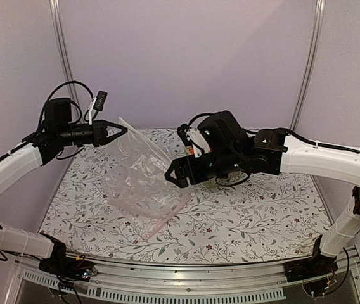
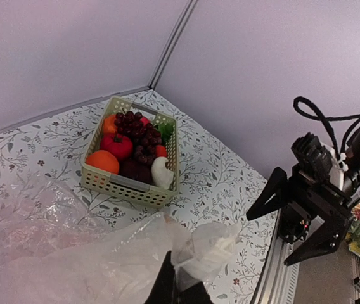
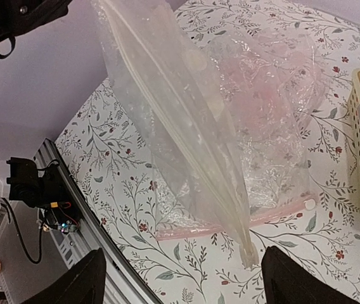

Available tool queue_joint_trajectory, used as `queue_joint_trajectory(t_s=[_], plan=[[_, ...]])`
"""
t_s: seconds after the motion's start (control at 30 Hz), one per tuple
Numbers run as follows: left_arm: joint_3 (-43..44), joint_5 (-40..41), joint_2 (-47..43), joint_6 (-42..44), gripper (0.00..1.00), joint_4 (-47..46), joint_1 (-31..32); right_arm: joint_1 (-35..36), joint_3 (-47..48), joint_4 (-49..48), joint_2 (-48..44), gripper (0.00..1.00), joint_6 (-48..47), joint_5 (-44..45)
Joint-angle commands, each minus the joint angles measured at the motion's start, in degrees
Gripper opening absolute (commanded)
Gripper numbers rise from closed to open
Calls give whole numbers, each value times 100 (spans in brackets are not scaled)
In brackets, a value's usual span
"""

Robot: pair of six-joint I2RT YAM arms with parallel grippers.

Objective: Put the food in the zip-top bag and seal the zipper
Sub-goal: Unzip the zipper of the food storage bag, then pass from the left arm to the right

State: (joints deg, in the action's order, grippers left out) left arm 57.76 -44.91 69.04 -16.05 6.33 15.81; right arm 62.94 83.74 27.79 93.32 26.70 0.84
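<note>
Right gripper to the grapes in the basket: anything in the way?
Nothing visible covers the grapes: they lie on top in the basket. The open right gripper faces the hanging zip-top bag; the basket sits beside the bag, not behind it.

basket [image 2: 131, 185]: pale green slotted plastic, parked on the floral tablecloth [image 1: 262, 215] | inside: orange fruit [image 2: 102, 161] at 7 o'clock, another one [image 2: 109, 123] at 11 o'clock, white lumpy thing [image 2: 161, 172] at 4 o'clock, green leafy bit [image 2: 165, 131] at 2 o'clock | metal rail [image 1: 186, 278]: runs along the table's 6 o'clock edge
</note>
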Motion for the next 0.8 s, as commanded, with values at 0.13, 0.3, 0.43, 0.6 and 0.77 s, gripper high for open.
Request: queue_joint_trajectory(t_s=[0.13, 0.3, 0.43, 0.6, 0.77], plan=[[125, -554, 281, 351, 0, 140, 536, -30, 122, 725, -835, 92, -542, 1052], [130, -551, 390, 435, 0, 207, 784, -26, 99, 859, -845, 86, -561, 959], [184, -528, 506, 487, 0, 312, 886, 268, 386, 1039, -568, 83, -790, 1014], [249, -517, 567, 591, 0, 460, 954, 329, 678, 1183, -107, 72, -785, 1102], [262, -483, 573, 647, 0, 522, 1005, 328, 808, 1185, 99, 62, -789, 1114]])
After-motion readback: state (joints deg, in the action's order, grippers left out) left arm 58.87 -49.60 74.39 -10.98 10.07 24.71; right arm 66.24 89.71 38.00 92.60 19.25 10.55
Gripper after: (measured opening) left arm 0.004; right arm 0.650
